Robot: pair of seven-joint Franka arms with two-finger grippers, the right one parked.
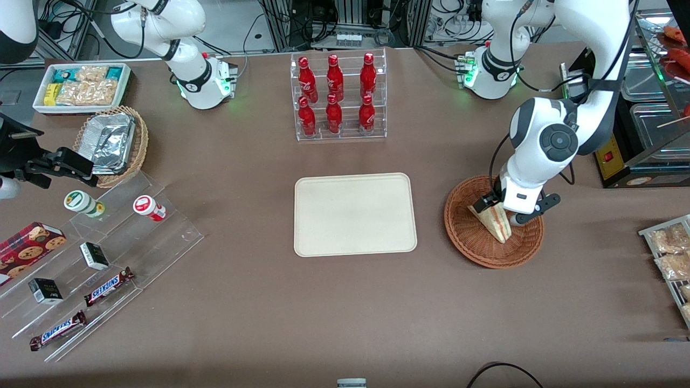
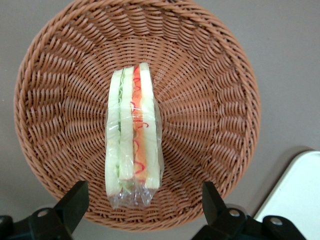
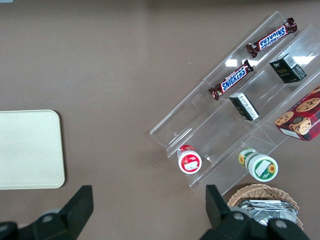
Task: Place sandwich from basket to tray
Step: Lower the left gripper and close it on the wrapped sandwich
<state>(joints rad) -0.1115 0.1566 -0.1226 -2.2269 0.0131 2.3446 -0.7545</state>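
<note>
Tool [image 2: 142, 200] hangs open over basket [image 2: 50, 100]; wrapped sandwich [image 2: 134, 135] looks light, squashy, slippery w/ film, so pinch bread faces gently mid-wedge.

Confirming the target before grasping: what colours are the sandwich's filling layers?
Red and green between pale bread on the triangular wrapped sandwich, clearest in the left wrist view; the tool hovers open above it.

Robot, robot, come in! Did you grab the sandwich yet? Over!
Gripper open, above the basket, fingers either side of the sandwich. Sandwich not yet gripped, lying wrapped in the basket. Tray bare, beside the basket; nothing between them.
</note>
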